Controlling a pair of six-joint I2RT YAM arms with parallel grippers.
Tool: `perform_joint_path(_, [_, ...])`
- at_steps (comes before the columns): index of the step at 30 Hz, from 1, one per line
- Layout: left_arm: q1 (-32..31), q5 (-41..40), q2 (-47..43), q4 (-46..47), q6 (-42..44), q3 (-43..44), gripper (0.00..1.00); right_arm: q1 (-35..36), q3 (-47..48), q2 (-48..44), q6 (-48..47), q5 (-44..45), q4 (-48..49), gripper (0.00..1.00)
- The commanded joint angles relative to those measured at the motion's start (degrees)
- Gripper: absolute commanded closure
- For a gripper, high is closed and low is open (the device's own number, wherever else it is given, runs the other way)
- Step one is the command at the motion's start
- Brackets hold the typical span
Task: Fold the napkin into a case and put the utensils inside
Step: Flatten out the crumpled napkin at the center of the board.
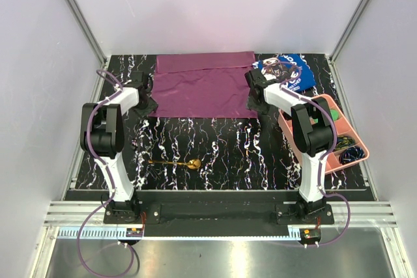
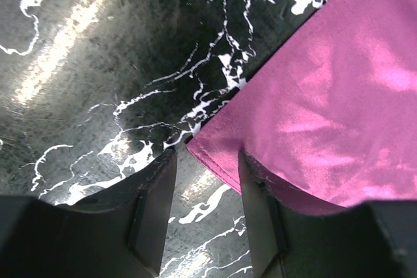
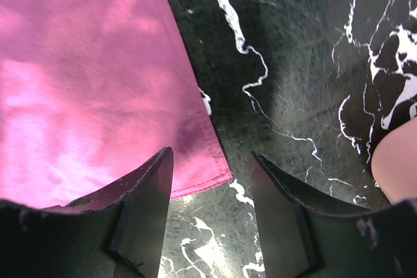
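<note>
The left claw [image 2: 207, 161] is hovering low over the surface [image 1: 234, 148]. Its dark, scuffed jaws are standing apart and gripping nothing, and the near-left corner of the napkin [image 1: 205, 89] is lying in the gap between them. The right claw [image 3: 212, 161] is doing the same at the near-right corner. It is released too, with one jaw shadowing the stitched hem and the other over bare black stone veined in white. Whether either is touching down is not clear.

The napkin is lying toward the far edge of the surface, centred, with its long axis running left to right. A narrower band of it is showing beyond a crease along the far side. Each arm is reaching for its own corner, so the pinch probably depends on keeping each corner squarely between the jaws. The cloth is looking thin, satiny and slippery, so the hem may be slipping free as the jaws close.

The spoon [image 1: 176, 162], slim and gold, is resting toward the near edge, left of centre and parallel to the napkin. Its bowl is pointing right, and the left arm is nearer to it. A pink tray [image 1: 361, 154] is sitting at the right edge, and a blue bag [image 1: 287, 69] is lying at the far-right corner.
</note>
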Motion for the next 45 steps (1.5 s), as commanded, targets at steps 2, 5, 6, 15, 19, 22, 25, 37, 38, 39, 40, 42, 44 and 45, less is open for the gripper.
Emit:
perform_joint_path(2, [1.03, -3.1, -0.72, -0.95, 0.74, -0.58, 0.5, -0.45, -0.98, 0.19, 1.47, -0.26, 0.1, 0.4])
perform_joint_path(5, [1.29, -2.04, 0.33, -0.25, 1.01, -0.67, 0.53, -0.71, -1.68, 0.37, 2.26, -1.05, 0.19, 0.4])
perform_joint_path(6, [1.29, -1.35, 0.6, 0.11, 1.27, -0.76, 0.57, -0.71, -1.86, 0.28, 2.52, -1.23, 0.54, 0.41])
perform_joint_path(15, [1.29, 0.15, 0.6, 3.62, 2.76, -2.25, 0.74, -0.8, -4.32, 0.54, 4.11, -3.87, 1.15, 0.46])
perform_joint_path(19, [1.29, 0.95, 0.16, 5.2, 3.73, -3.39, 0.81, -0.71, -3.8, 2.3, 4.11, -4.13, 1.07, 0.6])
perform_joint_path(22, [1.29, 1.3, -0.89, 6.96, 4.35, -4.53, 0.86, -0.8, -3.71, 2.22, 4.37, -4.4, 1.77, 0.73])
perform_joint_path(25, [1.29, 2.7, -1.33, 8.11, 4.61, -4.8, 0.92, -0.8, -4.06, 1.95, 4.72, -4.83, 2.91, 0.81])
perform_joint_path(37, [-0.46, -0.46, -3.45, 5.12, 2.24, -6.82, 0.51, -0.71, -3.45, 1.6, 4.19, -5.71, 3.09, 0.88])
perform_joint_path(38, [-0.9, -0.72, -3.1, 4.68, 1.98, -6.39, 0.52, -0.71, -3.53, 1.6, 4.11, -5.8, 3.09, 0.88])
perform_joint_path(39, [-1.16, -1.07, -2.74, 4.33, 1.89, -6.03, 0.54, -0.8, -3.53, 1.51, 4.19, -5.63, 3.0, 0.88])
perform_joint_path(40, [-1.34, -1.68, -2.39, 4.15, 1.71, -5.77, 0.56, -0.8, -3.71, 1.25, 4.28, -5.71, 3.0, 0.89])
perform_joint_path(42, [-1.96, -3.09, -2.13, 2.75, 1.01, -4.63, 0.56, -0.8, -3.89, 1.07, 4.46, -5.8, 3.09, 0.89])
perform_joint_path(44, [-2.13, -3.45, -0.81, 0.56, -0.31, -3.23, 0.59, -0.8, -4.06, 0.9, 4.55, -5.98, 3.09, 0.89])
perform_joint_path(45, [-2.13, -3.53, -0.2, -0.15, -0.75, -2.52, 0.62, -0.71, -4.15, 0.55, 4.63, -6.15, 3.09, 0.9])
